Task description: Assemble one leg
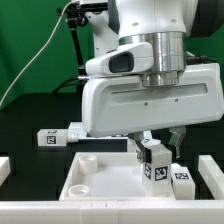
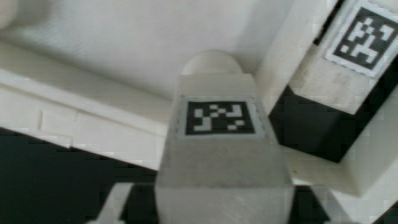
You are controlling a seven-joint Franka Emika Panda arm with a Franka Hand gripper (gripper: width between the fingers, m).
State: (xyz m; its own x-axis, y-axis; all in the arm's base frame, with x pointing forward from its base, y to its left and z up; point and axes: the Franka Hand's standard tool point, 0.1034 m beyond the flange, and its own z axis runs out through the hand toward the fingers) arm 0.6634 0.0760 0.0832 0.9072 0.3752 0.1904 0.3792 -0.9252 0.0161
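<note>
My gripper is shut on a leg, a small white peg with a black-and-white tag, and holds it upright over the right part of the large white rimmed tabletop. In the wrist view the leg fills the middle between my fingers, its rounded tip pointing at the tabletop's surface. I cannot tell whether the tip touches the tabletop. A second leg lies close beside the held one on the exterior view's right; it also shows in the wrist view.
A third leg lies on the black table at the exterior view's left, behind the tabletop. White parts stand at the left edge and the right edge. A screw hole shows in the tabletop's left part.
</note>
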